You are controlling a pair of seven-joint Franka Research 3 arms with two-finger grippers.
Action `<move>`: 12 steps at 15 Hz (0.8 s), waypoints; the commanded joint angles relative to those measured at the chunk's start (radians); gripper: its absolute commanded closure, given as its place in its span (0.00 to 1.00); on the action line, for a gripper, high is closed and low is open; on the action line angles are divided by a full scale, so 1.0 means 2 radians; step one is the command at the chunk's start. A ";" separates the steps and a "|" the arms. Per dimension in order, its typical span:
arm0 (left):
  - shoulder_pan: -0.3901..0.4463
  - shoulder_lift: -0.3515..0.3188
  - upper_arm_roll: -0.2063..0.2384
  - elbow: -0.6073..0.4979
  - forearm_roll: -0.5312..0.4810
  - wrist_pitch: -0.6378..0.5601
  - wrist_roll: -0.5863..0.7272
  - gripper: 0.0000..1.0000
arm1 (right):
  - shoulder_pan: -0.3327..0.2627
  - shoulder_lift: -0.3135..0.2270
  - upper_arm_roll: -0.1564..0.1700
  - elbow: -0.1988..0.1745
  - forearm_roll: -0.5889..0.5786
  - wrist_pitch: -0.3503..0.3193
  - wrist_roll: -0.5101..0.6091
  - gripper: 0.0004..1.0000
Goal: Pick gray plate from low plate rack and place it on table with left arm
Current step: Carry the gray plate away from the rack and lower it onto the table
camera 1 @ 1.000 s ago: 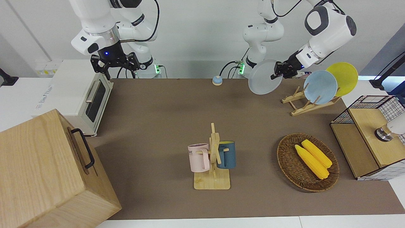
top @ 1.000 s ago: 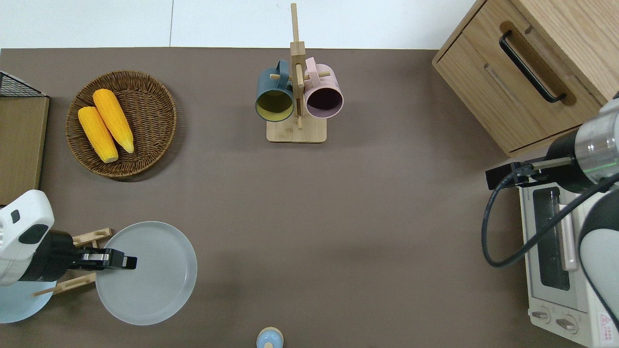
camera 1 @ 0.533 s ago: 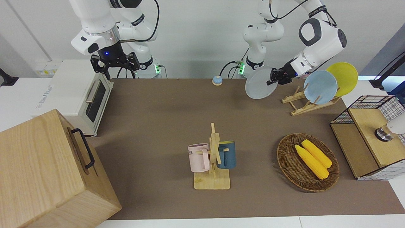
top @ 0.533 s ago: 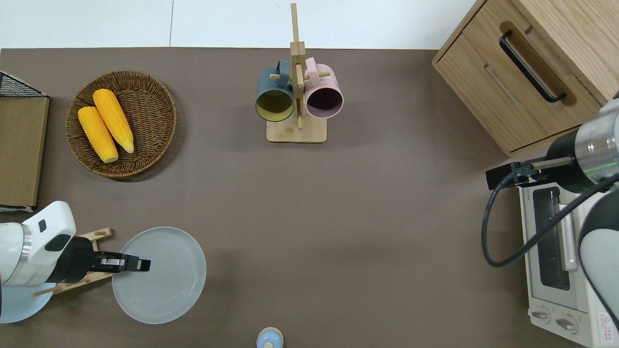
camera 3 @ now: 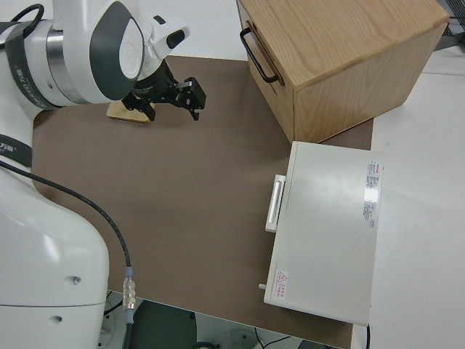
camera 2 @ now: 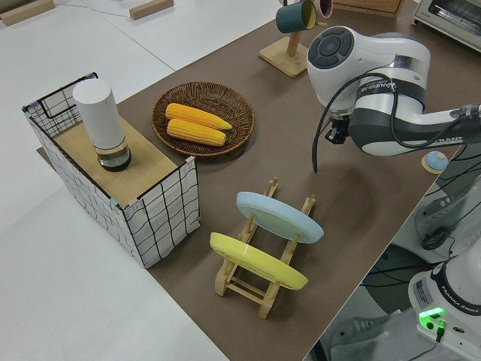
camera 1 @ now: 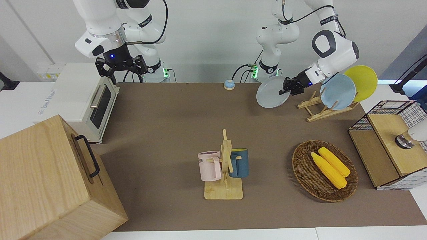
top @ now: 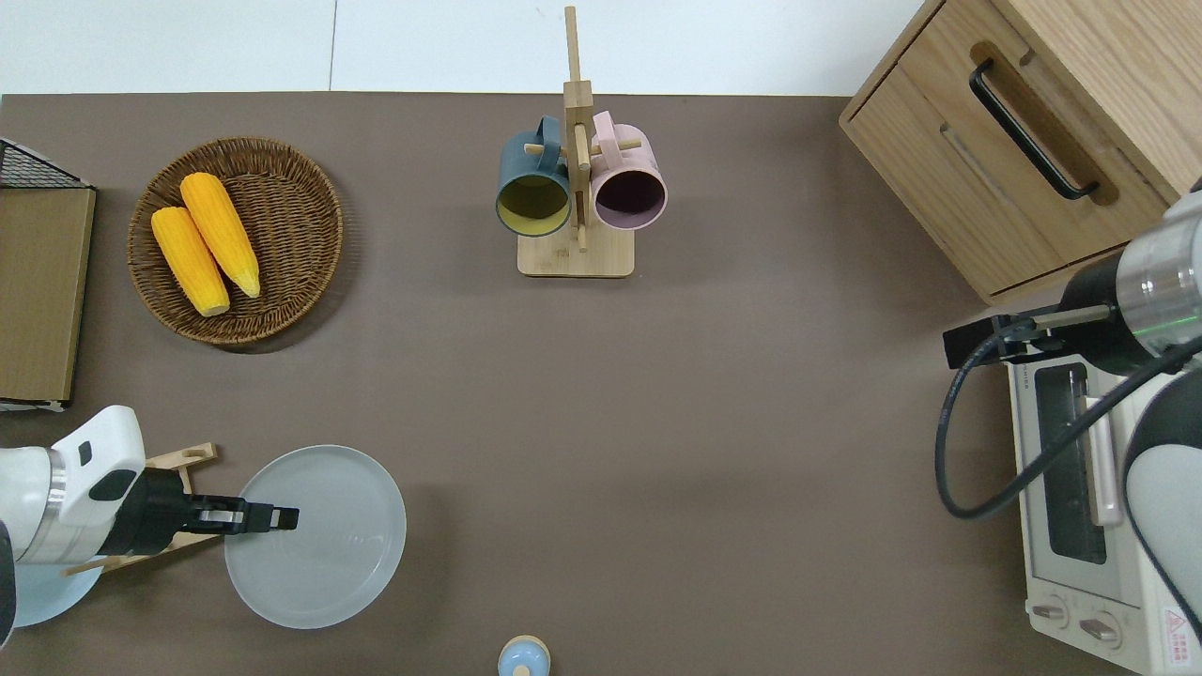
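My left gripper (camera 1: 287,87) is shut on the rim of the gray plate (camera 1: 268,97) and holds it tilted, low over the table (camera 1: 173,126), beside the low plate rack (camera 1: 317,111) on its side toward the table's middle. The overhead view shows the left gripper (top: 272,516) over the gray plate (top: 329,554), clear of the rack (top: 178,458). I cannot tell whether the plate's lower edge touches the table. The right arm is parked, its gripper (camera 1: 121,66) open and empty.
A light blue plate (camera 1: 337,91) and a yellow plate (camera 1: 362,81) lean in the rack. A small blue bell (camera 1: 229,84) sits near the robots. A basket with corn (camera 1: 325,170), a mug stand (camera 1: 224,166), a wire crate (camera 1: 387,143), a toaster oven (camera 1: 83,100) and a wooden cabinet (camera 1: 50,180) stand around.
My left gripper has carried the gray plate downward and a little toward the table's middle, away from the rack. The right arm has not moved.
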State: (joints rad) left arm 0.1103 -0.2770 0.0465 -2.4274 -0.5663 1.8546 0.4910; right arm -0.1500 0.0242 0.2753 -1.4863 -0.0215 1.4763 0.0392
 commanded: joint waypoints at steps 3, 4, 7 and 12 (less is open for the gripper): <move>0.000 0.017 -0.001 -0.027 -0.028 0.043 0.047 1.00 | -0.010 -0.001 0.009 0.005 -0.001 -0.007 0.006 0.02; 0.000 0.024 -0.001 -0.030 -0.031 0.053 0.057 1.00 | -0.009 -0.001 0.009 0.005 -0.001 -0.007 0.006 0.02; 0.001 0.036 -0.001 -0.034 -0.040 0.069 0.073 1.00 | -0.009 -0.001 0.009 0.005 -0.001 -0.007 0.006 0.02; -0.005 0.049 -0.004 -0.041 -0.048 0.092 0.080 1.00 | -0.009 -0.001 0.009 0.005 -0.001 -0.007 0.006 0.02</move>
State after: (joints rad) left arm 0.1095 -0.1804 0.0396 -2.4869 -0.6294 2.0042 0.6220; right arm -0.1500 0.0242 0.2753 -1.4863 -0.0215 1.4763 0.0392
